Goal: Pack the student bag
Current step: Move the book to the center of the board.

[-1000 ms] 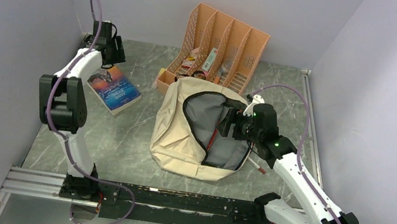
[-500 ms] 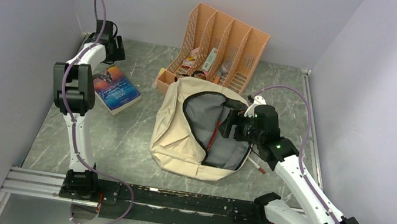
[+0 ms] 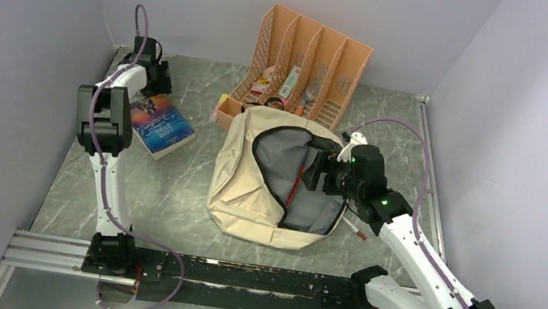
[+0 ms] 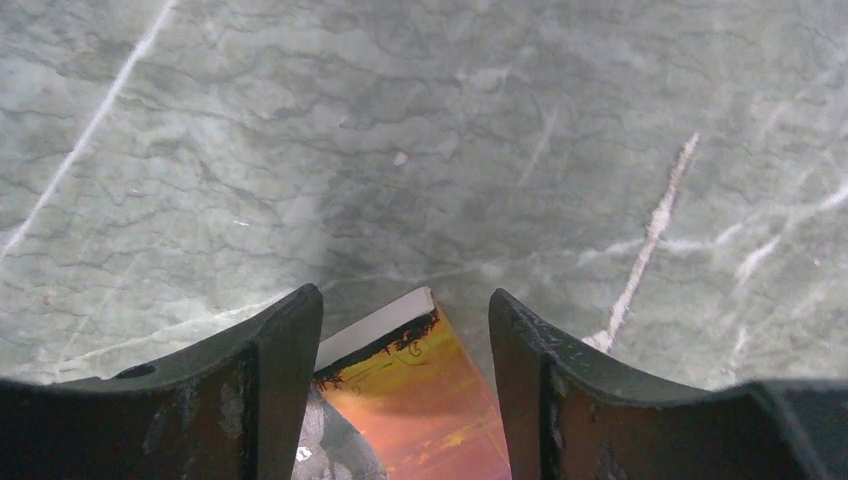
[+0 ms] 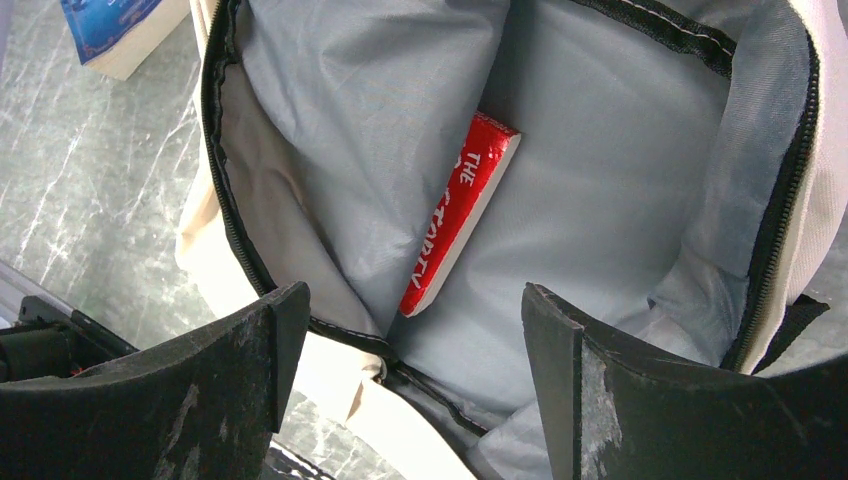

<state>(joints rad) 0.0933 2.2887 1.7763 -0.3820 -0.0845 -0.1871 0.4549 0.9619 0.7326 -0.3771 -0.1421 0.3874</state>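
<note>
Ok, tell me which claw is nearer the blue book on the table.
Left. The left claw hovers over a corner of the blue book, jaws apart; the right claw is across the table, over the open student bag.

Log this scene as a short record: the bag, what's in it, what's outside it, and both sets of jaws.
bag: large soft beige fabric backpack, lying on the grey marbled table, main zip open, grey lining showing
inside bag: thin red paperback book
outside bag: blue-covered paperback book, left of the bag, apart from it
behind bag: orange plastic file organizer, small items in its slots
left jaws: open, astride the blue book's far corner
right jaws: open, empty, at the bag's mouth
</note>
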